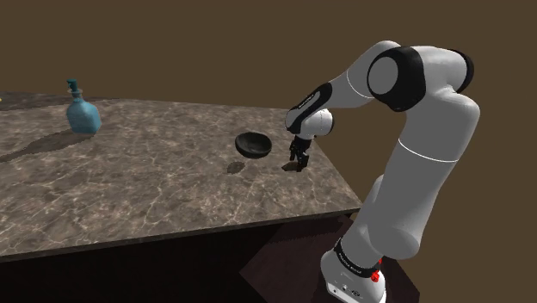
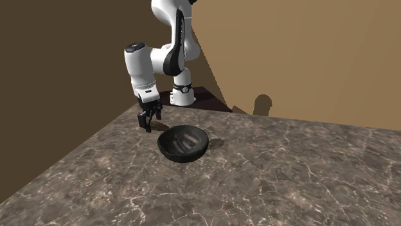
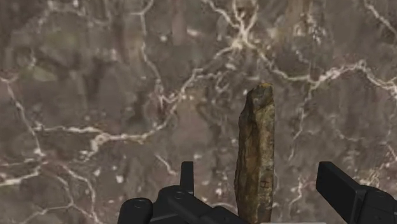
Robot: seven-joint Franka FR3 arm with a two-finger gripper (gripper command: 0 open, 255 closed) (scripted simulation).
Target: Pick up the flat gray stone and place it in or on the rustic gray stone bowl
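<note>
The hand (image 1: 299, 160) hangs low over the table (image 1: 129, 189) right of the frame's centre in the shoulder view, close to the table's right-hand edge, fingers pointing down. The white arm (image 1: 430, 129) arches over to it from the stand (image 1: 353, 280) at the lower right.

In the wrist view the two black fingers stand apart. The flat stone (image 3: 256, 146) is between them, turned edge-on so it shows as a narrow, rough, grey-brown sliver against the veined marble. A clear strip of table shows between the stone and one finger (image 3: 343, 191). On the other side I cannot tell whether the finger touches it. The hand is not clamped on the stone.

The dark bowl (image 1: 253, 148) sits on the table just to the left of the hand in the shoulder view. In the second exterior view the bowl (image 2: 183, 153) lies centre-frame with pale streaks inside it. There the hand (image 2: 148, 122) is near it, to its upper left, by the table's far corner.

A blue bottle (image 1: 83, 112) stands well apart, at the upper left of the shoulder view.
</note>
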